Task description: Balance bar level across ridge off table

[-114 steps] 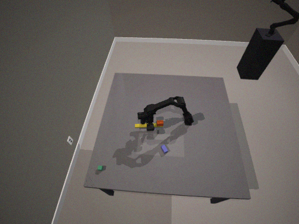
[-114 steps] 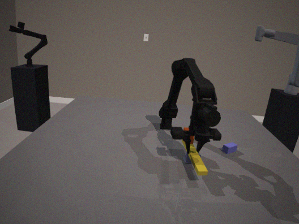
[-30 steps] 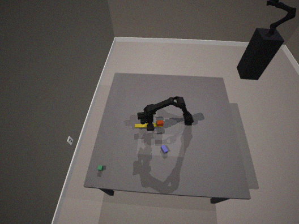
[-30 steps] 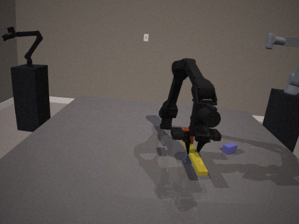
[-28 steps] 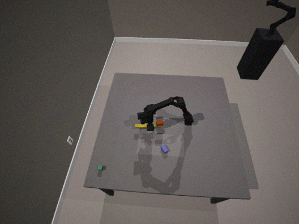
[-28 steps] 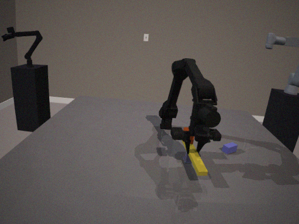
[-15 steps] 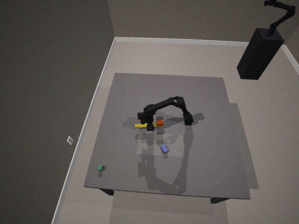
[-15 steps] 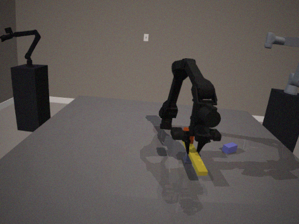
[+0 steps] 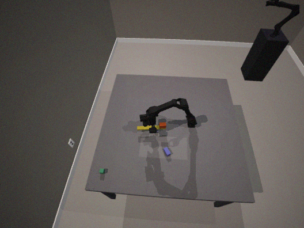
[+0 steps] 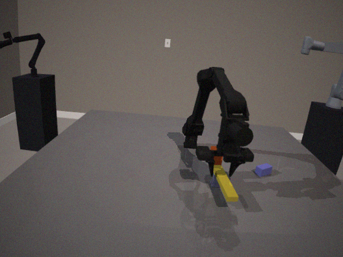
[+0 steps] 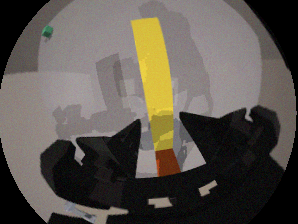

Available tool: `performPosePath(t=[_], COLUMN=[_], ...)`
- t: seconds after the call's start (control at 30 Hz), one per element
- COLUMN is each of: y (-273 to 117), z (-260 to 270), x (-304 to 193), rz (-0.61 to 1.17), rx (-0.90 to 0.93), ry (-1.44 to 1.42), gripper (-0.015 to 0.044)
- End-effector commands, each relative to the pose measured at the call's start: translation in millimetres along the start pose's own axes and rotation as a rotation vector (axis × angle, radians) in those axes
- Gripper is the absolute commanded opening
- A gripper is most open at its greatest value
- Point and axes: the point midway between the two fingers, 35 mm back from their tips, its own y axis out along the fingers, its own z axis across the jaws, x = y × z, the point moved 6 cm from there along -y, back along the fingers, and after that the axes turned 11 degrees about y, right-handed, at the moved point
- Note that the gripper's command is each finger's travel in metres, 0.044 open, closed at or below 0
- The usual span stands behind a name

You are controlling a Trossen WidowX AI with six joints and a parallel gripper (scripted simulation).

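The yellow bar [image 9: 142,128] [image 10: 228,189] [image 11: 152,60] lies across the bluish ridge [image 10: 214,182], which shows beneath it in the exterior view. An orange block [image 9: 162,125] [image 10: 217,159] [image 11: 167,162] is on the bar's end nearer the arm's base. The bar looks roughly level, and its free end stands above its shadow on the table. My gripper [image 10: 221,176] [image 11: 160,117] is open, pointing down with one finger on each side of the bar. The wrist view shows gaps between the bar and both fingertips. Most of the ridge is hidden by the bar and fingers.
A small purple block [image 9: 167,151] [image 10: 264,170] lies on the table [image 9: 207,173] [image 10: 97,211], off to one side of the bar. A small green cube [image 9: 102,170] [image 11: 47,31] is near a table corner. Other arms stand on dark pedestals beyond the table.
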Motion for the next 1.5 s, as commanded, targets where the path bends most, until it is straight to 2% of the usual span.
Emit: performPosePath(t=[0.0, 0.07, 0.2, 0.5, 1.47], y=[0.1, 0.1, -7.0, -98.2, -99.9], z=[-0.1, -0.1, 0.3, 0.2, 0.1], x=[0.0, 0.0, 1.3, 0.5, 0.1], rz=[0.000, 0.000, 0.000, 0.000, 0.000], rx=[-0.001, -0.001, -0.001, 0.000, 0.000], ry=[0.000, 0.000, 0.000, 0.000, 0.000], gripper=[0.0395, 0.0440, 0.0440, 0.0440, 0.0440])
